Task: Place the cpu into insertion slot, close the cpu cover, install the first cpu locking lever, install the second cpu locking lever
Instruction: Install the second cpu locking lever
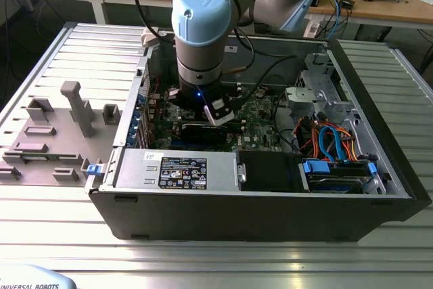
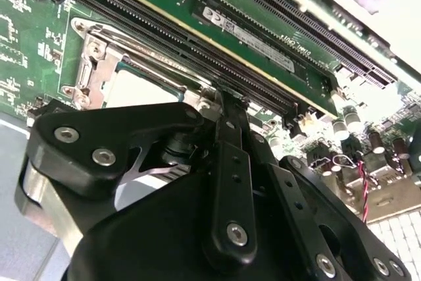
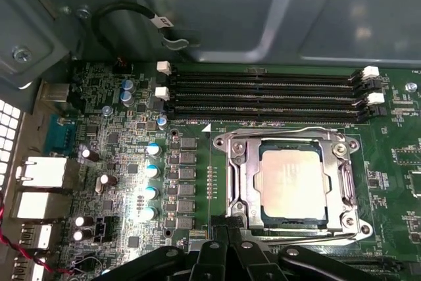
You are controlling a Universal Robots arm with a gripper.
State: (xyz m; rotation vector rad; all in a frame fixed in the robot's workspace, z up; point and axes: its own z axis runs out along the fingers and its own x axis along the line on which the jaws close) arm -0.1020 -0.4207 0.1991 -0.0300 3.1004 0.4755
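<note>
We see the cpu [image 3: 293,181] seated in the insertion slot [image 3: 245,197], its dull silver-grey top flat and showing through the square window of the cpu cover [image 3: 339,185], a thin bright metal frame that lies down around the chip. A thin wire lever [image 3: 279,131] runs along the edge of the frame nearest the long black memory slots [image 3: 263,97].

The gripper [image 3: 223,238] sits low over the green motherboard [image 3: 125,162], its black fingertips [image 3: 220,231] drawn together at the socket's edge away from the memory slots; the jaws look clenched, and we cannot tell whether they pinch a lever or merely press beside it. In the second wrist view the gripper [image 2: 220,106] meets the socket rim just beside the chip.

We judge the work to be at the locking levers. To do it well, we would push the wire down and sideways under its hook in one steady sweep, keeping the tips clear of the chip. The lever is springy steel and may slip off smooth pads.

In the exterior view the arm [image 1: 203,25] reaches down into the open computer case [image 1: 365,187] on the ribbed metal worktop [image 1: 223,262].
</note>
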